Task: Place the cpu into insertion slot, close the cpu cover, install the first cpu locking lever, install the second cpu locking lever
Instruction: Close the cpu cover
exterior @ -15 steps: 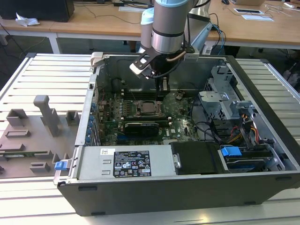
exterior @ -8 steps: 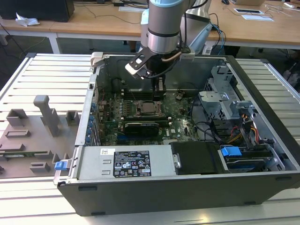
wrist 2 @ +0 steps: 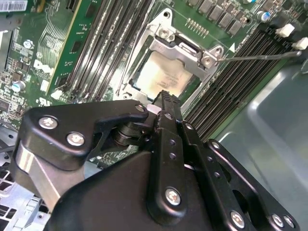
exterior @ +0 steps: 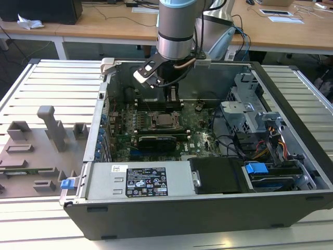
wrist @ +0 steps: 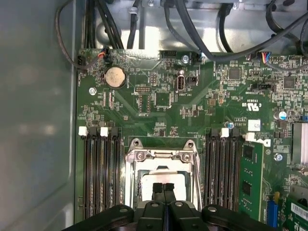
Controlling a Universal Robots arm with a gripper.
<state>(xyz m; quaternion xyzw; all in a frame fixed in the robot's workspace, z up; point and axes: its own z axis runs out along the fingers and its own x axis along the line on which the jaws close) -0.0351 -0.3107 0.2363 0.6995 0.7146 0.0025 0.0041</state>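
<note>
Inside the open dark grey metal computer case (exterior: 208, 211), at the middle of the green motherboard (wrist: 159, 110), the thin silvery hinged cpu cover (wrist: 161, 155) appears folded down over the pale silver square cpu (wrist 2: 166, 79), which is probably light, stiff, fragile and best gripped by its edges, just beneath the black gripper (wrist: 163, 188), clenched on nothing.

Cpu (wrist 2: 166, 79): pale silver-grey metal top, dull satin sheen.
Cover (wrist 2: 179, 47): bare silvery metal, bright glints along the edges.
Motherboard (wrist: 168, 108): green lacquered board, slight gloss.
Gripper (wrist: 163, 186): black, matt, smooth; its screws (wrist 2: 173, 195) are bright metal.
Coin cell (wrist: 114, 77): polished metal.
Case (exterior: 208, 213): dark grey sheet metal, matt.
Table (exterior: 52, 83): pale ribbed metal, satin.
Desk (exterior: 104, 23): light wood, smooth.
Clip (exterior: 256, 168): blue plastic.
</note>
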